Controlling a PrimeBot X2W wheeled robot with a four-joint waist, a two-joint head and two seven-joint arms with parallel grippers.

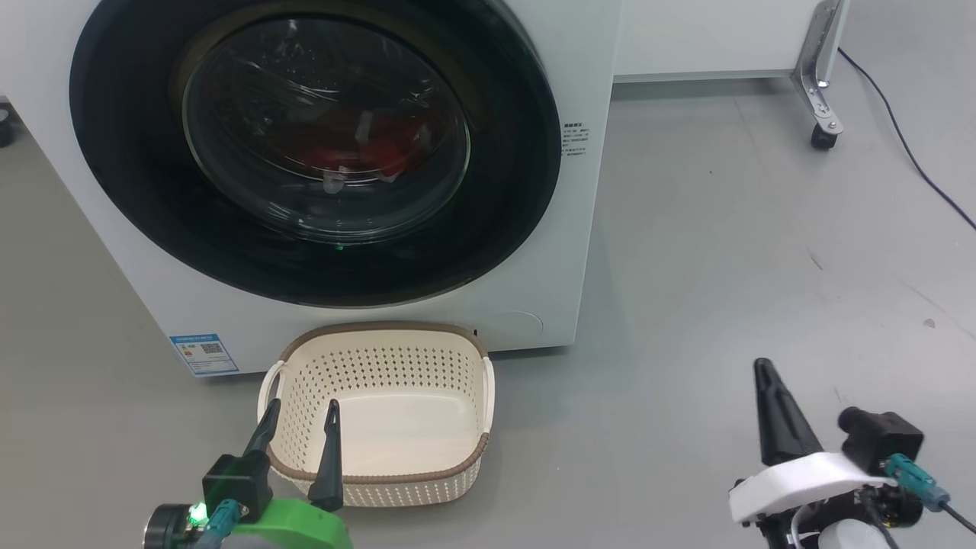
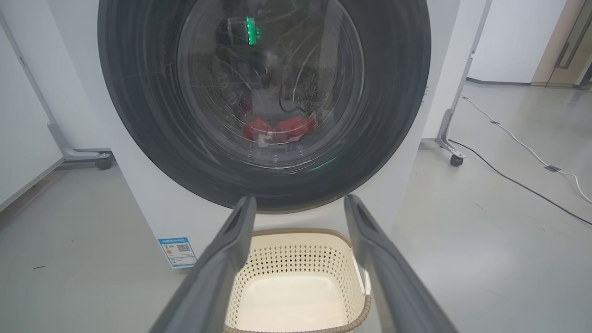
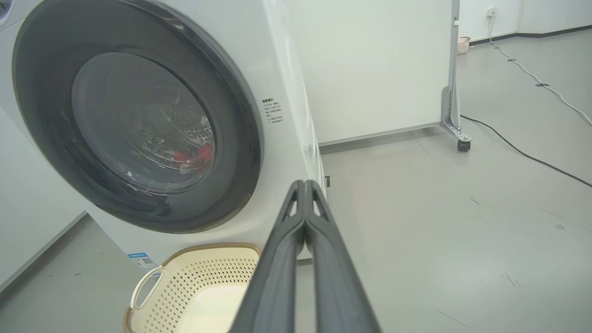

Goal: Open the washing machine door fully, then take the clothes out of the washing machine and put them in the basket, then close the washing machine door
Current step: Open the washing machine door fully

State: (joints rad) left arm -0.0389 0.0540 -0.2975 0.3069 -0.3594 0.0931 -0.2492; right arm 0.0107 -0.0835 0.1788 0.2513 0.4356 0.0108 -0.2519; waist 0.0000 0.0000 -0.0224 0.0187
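Both arms sit low on the near side, fingers pointing away toward the far side. The left gripper [image 1: 303, 406] on its green wrist has its two dark fingers spread wide, empty. The right gripper [image 1: 764, 370] on its white wrist is pinched together, also empty.

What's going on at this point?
Nothing is being handled yet. The washing machine door is shut, with the red clothes behind its glass, and the basket sits empty on the floor in front. The left gripper hovers open over its near edge; the right gripper is shut on nothing, off to the right.
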